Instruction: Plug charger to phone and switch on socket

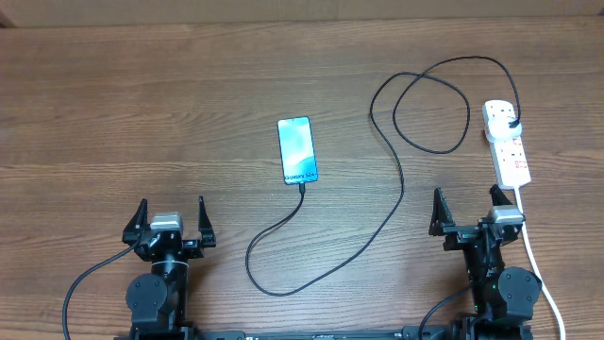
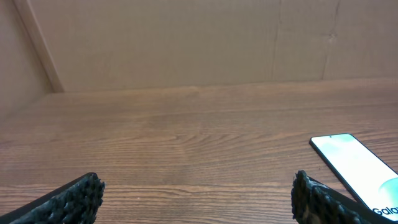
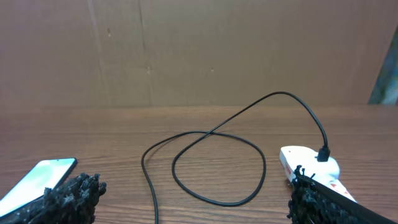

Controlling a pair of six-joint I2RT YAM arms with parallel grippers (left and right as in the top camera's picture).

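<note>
The phone [image 1: 297, 150] lies flat mid-table, its screen light blue; it also shows in the left wrist view [image 2: 359, 167] and the right wrist view [image 3: 36, 181]. The black charger cable [image 1: 396, 179] has its tip in the phone's near end, loops across the table and ends in a black plug [image 1: 512, 126] seated in the white socket strip [image 1: 507, 144], which also shows in the right wrist view [image 3: 309, 163]. My left gripper [image 1: 170, 224] is open and empty, near-left of the phone. My right gripper [image 1: 467, 212] is open and empty, just in front of the strip.
The strip's white cord [image 1: 540, 274] runs down the right side past my right arm. A brown board wall [image 2: 186, 43] stands behind the wooden table [image 1: 142, 113].
</note>
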